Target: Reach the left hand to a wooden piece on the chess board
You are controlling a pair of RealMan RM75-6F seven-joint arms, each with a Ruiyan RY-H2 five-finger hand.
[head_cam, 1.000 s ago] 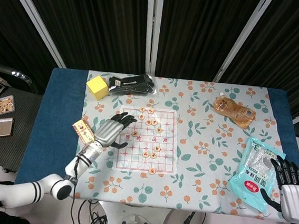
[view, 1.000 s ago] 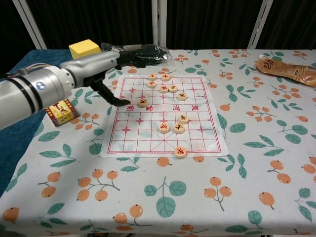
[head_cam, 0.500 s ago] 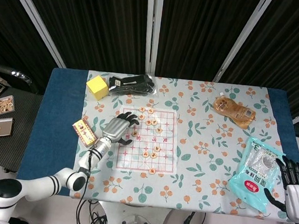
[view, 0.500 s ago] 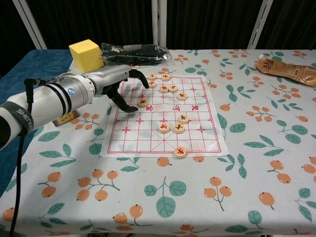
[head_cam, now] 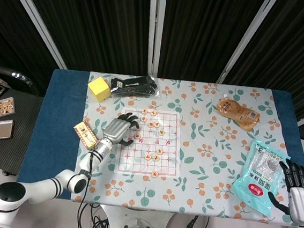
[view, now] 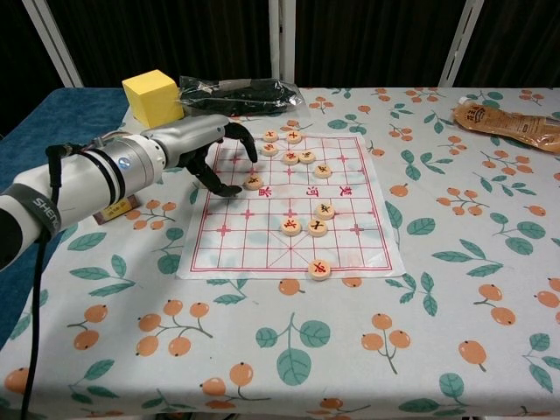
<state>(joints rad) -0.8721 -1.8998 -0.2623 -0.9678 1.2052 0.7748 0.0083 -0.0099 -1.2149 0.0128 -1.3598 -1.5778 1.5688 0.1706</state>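
The chess board [head_cam: 164, 163] [view: 350, 254] is a white sheet with a red grid, carrying several round wooden pieces. My left hand [head_cam: 117, 130] [view: 203, 144] hovers over its left edge, fingers curled down and holding nothing. Its dark fingertips [view: 229, 190] are just left of one wooden piece [view: 254, 182] [head_cam: 137, 136]; touching or apart, I cannot tell. My right hand [head_cam: 301, 190] hovers open at the table's right edge, beside a white rice bag [head_cam: 261, 174]; it does not appear in the chest view.
A yellow cube [head_cam: 99, 89] [view: 152, 97] and a black packet [head_cam: 133, 85] [view: 242, 93] lie behind the board. A small red box [head_cam: 85, 135] [view: 114, 210] sits left of my left hand. An orange pouch [head_cam: 238, 112] [view: 507, 119] lies at the far right.
My left hand has moved right and forward onto the board's left edge and curled its fingers down near a piece. The right hand has moved slightly toward the table's right edge.
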